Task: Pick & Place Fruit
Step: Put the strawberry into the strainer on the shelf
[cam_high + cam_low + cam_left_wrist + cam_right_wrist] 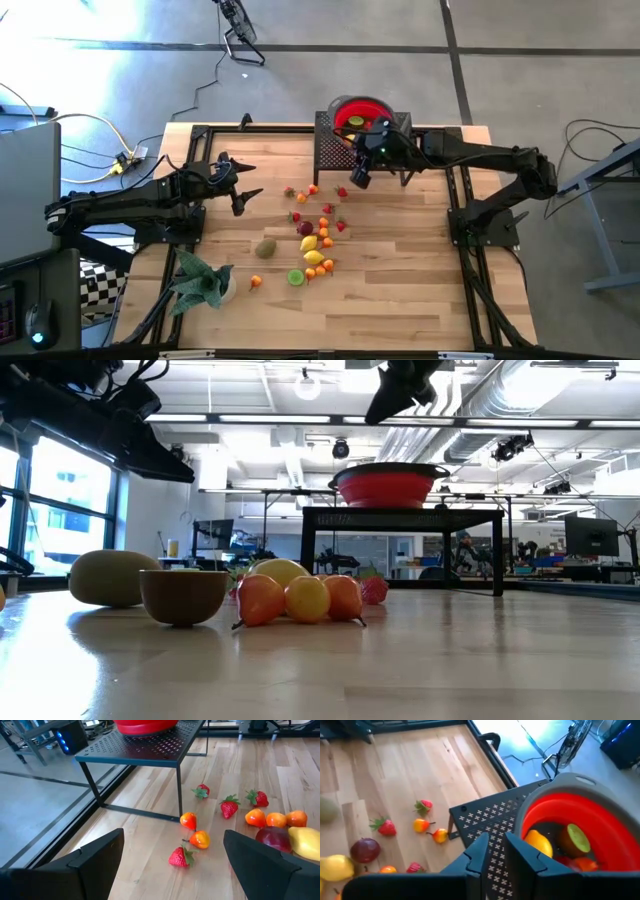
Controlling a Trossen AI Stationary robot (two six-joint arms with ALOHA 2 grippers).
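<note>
We see the fruit (pixel 315 235) scattered mid-desk (pixel 420 290), with a few pieces already in the red bowl (pixel 352 108) on the black stand (pixel 330 150) at 12 o'clock. The right hand (pixel 360 176) hangs at the stand's front edge, fingers narrow, holding nothing. The left hand (pixel 245 185) waits wide at 9 o'clock of the pile, bare desk between.

Small oranges (pixel 305 600) cluster before a red bowl (pixel 388 484) on a black stand (pixel 400 520).
</note>
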